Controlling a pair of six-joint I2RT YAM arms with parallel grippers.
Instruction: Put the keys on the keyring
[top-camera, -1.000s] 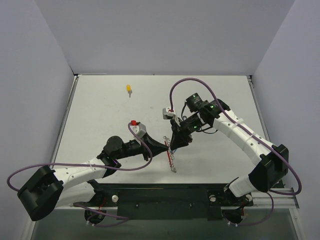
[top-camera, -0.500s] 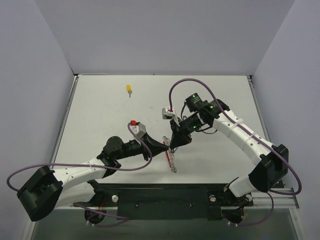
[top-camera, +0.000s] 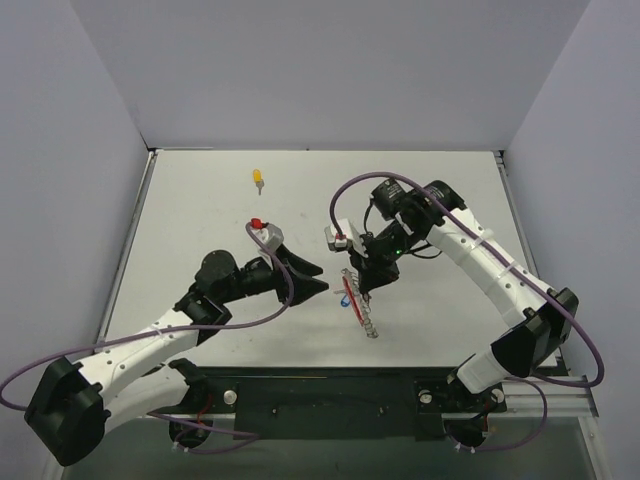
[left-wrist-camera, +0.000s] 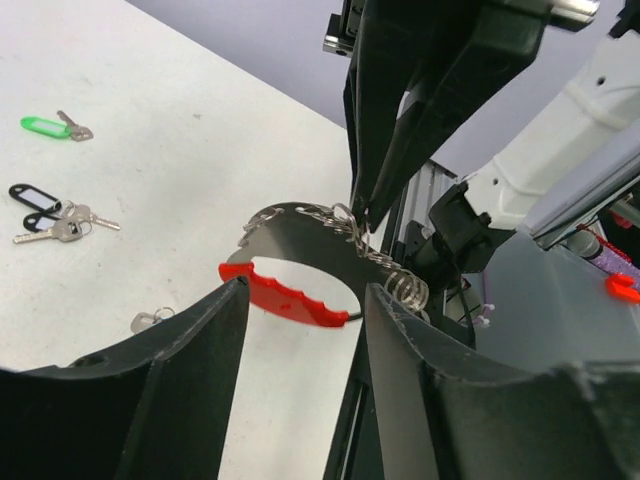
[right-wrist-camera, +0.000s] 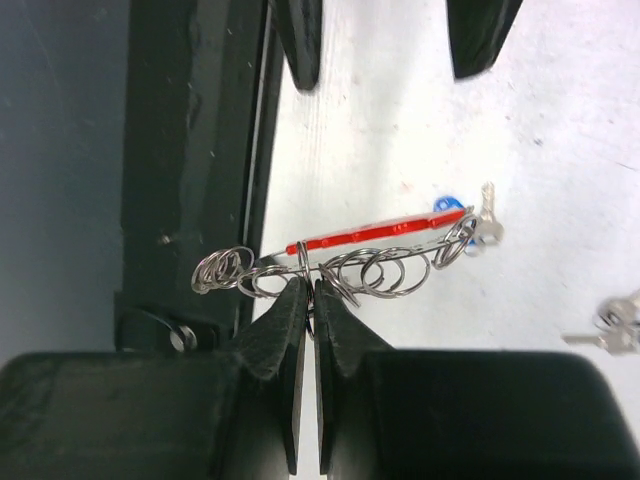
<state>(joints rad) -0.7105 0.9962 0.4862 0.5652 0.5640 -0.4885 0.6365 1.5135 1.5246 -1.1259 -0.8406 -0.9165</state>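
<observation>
My right gripper (right-wrist-camera: 308, 292) is shut on one of the silver rings of the keyring (right-wrist-camera: 375, 232), holding it above the table. The keyring's red arc (left-wrist-camera: 290, 295) and strung silver rings (left-wrist-camera: 340, 225) hang just beyond my left gripper (left-wrist-camera: 303, 312), which is open and holds nothing. In the top view the keyring (top-camera: 358, 305) hangs below my right gripper (top-camera: 362, 288), and my left gripper (top-camera: 322, 280) sits to its left, apart from it. A blue-tagged key (right-wrist-camera: 447, 204) lies on the table below the keyring. Green-tagged (left-wrist-camera: 45, 126) and black-tagged keys (left-wrist-camera: 35, 195) lie on the table. A yellow-tagged key (top-camera: 258, 178) lies far back.
The table is white with a raised rail (top-camera: 500, 170) along its sides. The black base bar (top-camera: 330, 385) of the arms runs along the near edge. Another small key (left-wrist-camera: 150, 320) lies near my left finger. Loose keys (right-wrist-camera: 610, 325) show at the right wrist view's edge.
My left gripper opened, let go of the keyring and drew back to the left. My right gripper, still shut, now carries the keyring alone, shifted slightly right.
</observation>
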